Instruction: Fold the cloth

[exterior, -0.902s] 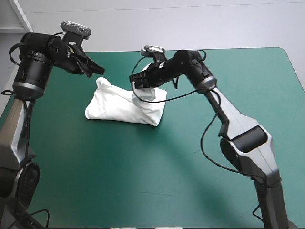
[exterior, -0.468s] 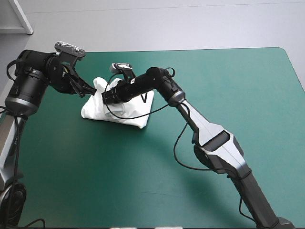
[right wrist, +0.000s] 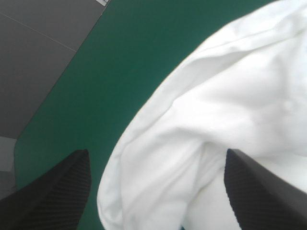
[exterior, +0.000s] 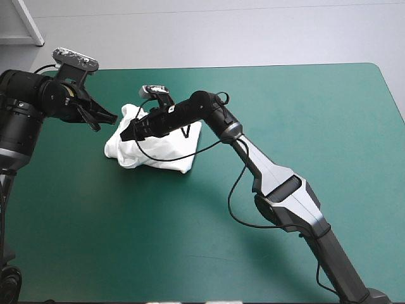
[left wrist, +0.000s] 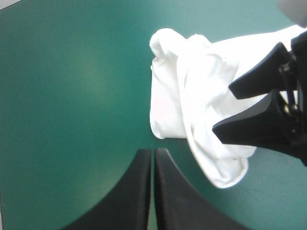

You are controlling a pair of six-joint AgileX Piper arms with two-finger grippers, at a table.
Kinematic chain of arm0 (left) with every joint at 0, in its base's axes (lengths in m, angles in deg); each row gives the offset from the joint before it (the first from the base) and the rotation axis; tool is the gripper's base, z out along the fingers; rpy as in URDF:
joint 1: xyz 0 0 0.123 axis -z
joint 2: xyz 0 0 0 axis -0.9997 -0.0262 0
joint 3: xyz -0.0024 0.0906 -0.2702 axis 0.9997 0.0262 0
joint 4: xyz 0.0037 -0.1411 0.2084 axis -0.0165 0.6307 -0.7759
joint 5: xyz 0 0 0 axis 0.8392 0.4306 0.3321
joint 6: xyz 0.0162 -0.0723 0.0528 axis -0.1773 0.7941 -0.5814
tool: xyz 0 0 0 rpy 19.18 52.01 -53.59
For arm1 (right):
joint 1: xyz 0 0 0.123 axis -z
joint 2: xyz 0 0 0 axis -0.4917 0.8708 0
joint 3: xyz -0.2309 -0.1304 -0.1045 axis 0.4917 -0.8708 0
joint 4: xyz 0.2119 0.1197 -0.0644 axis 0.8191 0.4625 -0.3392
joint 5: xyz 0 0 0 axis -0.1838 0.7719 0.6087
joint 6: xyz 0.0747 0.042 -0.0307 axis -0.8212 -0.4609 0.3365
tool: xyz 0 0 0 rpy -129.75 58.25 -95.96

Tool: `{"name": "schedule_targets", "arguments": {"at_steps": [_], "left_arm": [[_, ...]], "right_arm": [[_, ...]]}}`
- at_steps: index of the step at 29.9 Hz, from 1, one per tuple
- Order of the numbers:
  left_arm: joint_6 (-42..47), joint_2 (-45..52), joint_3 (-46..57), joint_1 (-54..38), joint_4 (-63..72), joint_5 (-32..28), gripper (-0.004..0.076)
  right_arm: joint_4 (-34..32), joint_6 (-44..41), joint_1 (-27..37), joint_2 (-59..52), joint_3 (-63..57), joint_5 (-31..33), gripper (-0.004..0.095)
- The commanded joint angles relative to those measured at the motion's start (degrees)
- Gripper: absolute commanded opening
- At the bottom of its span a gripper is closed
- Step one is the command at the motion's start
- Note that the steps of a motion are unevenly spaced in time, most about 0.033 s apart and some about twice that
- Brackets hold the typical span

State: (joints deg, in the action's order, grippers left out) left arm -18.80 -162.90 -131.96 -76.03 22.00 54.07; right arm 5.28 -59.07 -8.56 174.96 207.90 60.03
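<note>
We see the T-shirt [exterior: 166, 147] as a folded bundle on the table [exterior: 291, 101], left of centre and toward the far edge, its long axis running roughly left to right. Our right end effector [exterior: 128, 132] reaches along that axis from the right and sits over the bundle's left end, released, with white cloth between its spread fingers but not clamped. Our left end effector [left wrist: 152, 150] is clenched on nothing, just off that same end toward the table's left edge, with the cloth ahead of it. We judge the right arm nearer, so the next grasp falls to it
</note>
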Motion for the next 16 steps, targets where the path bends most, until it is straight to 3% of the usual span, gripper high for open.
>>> {"name": "schedule_targets", "arguments": {"at_steps": [1, 6, 12, 16], "left_arm": [[0.8, 2.2, -1.3, 0.1, -0.5, 2.4, 0.0019], [0.8, 2.2, -1.3, 0.1, 0.3, 2.4, 0.0019], [0.8, 2.2, -1.3, 0.1, 0.4, 2.4, 0.0019], [0.6, 2.9, -1.3, 0.1, 0.4, 2.4, 0.0019]], "right_arm": [[-5.1, -3.3, 1.1, -6.6, 5.7, 1.5, 0.0696], [-17.5, -8.6, 2.2, -8.3, 11.7, 7.8, 0.0696], [-18.4, -13.1, 4.6, -11.7, 10.2, 8.0, 0.0694], [-18.6, -12.5, 6.5, -17.1, 0.1, 8.0, 0.0694]]}}
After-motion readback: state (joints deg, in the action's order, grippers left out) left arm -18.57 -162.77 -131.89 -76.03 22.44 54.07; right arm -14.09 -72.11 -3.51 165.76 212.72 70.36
